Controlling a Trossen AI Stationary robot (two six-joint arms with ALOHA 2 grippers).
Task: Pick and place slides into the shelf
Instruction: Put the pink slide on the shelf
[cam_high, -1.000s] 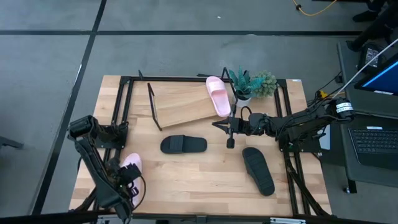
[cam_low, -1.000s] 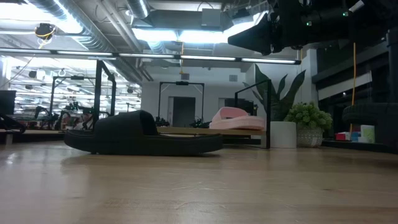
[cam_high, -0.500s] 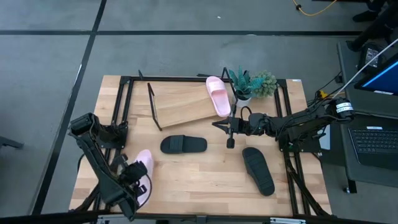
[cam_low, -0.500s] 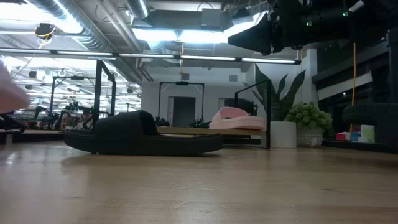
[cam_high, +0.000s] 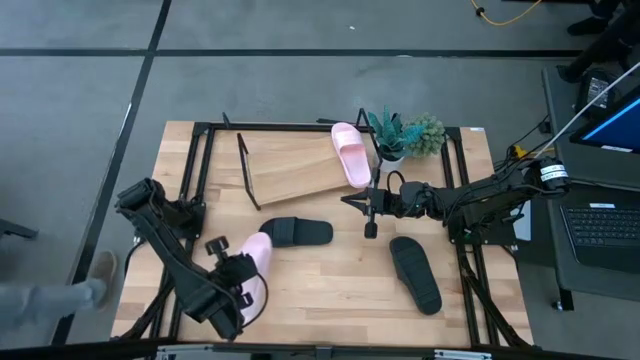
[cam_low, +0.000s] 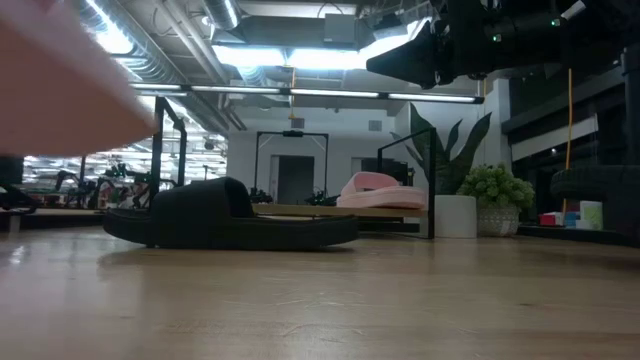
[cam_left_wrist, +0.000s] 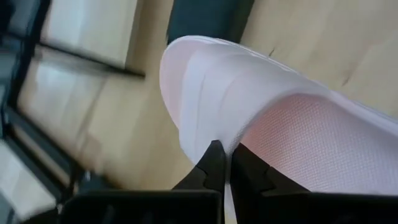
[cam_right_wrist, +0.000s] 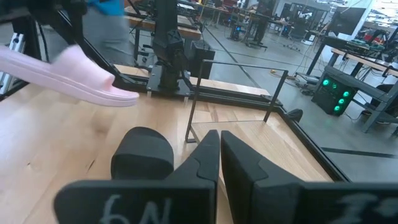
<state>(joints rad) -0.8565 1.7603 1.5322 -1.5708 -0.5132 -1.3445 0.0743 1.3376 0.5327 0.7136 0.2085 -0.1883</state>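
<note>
Nearest the front edge of the worktop (cam_high: 330, 290), the left end effector (cam_left_wrist: 225, 163) is pinched fully shut on the thin rim of a pink slide (cam_high: 250, 262), carried clear of the wood with its toe reaching toward the middle. That narrow edge grip is the main worry: the sandal is long and soft, so it could swing, twist or slip out between the fingers on the way across, and it hangs just beside the near black slide (cam_high: 295, 232), which lies flat in the middle, directly between it and the shelf (cam_high: 295, 168). A low pass would likely clip or shove that black sandal. Off to the right, the second black slide (cam_high: 416, 273) lies well apart and is little at risk. Farther in, the right end effector (cam_high: 370, 207) hovers with its fingers all but together and nothing in them, close to the shelf's right end; if both arms head there at once they could meet. At the back, the board already bears the other pink slide (cam_high: 349, 152) at its right end, near the potted plants (cam_high: 405, 135). A sandal released too high or crooked could knock the one already resting there.
</note>
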